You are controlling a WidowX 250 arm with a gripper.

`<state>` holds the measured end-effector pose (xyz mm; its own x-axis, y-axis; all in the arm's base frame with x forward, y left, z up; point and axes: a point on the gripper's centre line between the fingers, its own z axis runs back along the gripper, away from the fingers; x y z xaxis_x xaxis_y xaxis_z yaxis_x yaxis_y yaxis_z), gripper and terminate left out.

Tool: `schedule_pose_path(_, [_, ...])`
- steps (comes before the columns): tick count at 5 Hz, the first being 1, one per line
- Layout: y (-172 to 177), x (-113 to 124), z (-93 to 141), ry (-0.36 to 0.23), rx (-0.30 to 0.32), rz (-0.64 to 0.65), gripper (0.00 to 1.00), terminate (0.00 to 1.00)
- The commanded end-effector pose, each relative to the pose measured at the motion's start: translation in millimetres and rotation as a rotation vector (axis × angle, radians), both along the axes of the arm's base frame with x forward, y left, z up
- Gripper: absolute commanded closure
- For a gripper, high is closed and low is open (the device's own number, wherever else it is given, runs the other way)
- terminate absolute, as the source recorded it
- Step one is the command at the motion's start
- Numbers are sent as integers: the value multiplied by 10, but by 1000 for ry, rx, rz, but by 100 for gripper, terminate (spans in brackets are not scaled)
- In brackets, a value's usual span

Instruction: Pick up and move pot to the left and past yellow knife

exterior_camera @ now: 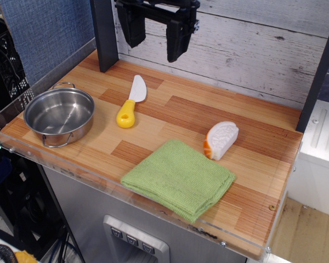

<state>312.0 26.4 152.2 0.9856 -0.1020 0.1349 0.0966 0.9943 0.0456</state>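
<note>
Hovering high at the back edge of the table, the gripper (155, 38) hangs against the plank wall with its two dark fingers spread wide and nothing between them. Pot (59, 116) sits upright and empty near the front-left corner, one wire handle toward the back-left, the other toward the front edge. Yellow knife (129, 104) lies just right of the pot, not touching it, long axis running front-to-back with a slight tilt: yellow handle toward the front, white blade pointing to the back edge. So the pot already lies left of the knife, well apart from the gripper, which is up and back-right of it, roughly above the blade's far side. Judging from this layout, the move looks finished; pot placed, arm pulled clear. If any regrasp were needed, the gripper would have to travel forward-left and down, crossing over the knife, and a low path could clip the blade. Green cloth (179, 177) folded near the middle of the front edge, white-and-orange wedge toy (221, 139) just behind its right corner; both well apart from pot and knife, not in the way.
</note>
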Motion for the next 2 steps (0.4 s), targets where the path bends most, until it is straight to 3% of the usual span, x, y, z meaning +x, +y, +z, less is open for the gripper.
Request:
schedule_pose_path(1, [135, -115, 55, -19, 17, 45, 0, 0])
schedule_pose_path(2, [135, -115, 55, -19, 17, 45, 0, 100])
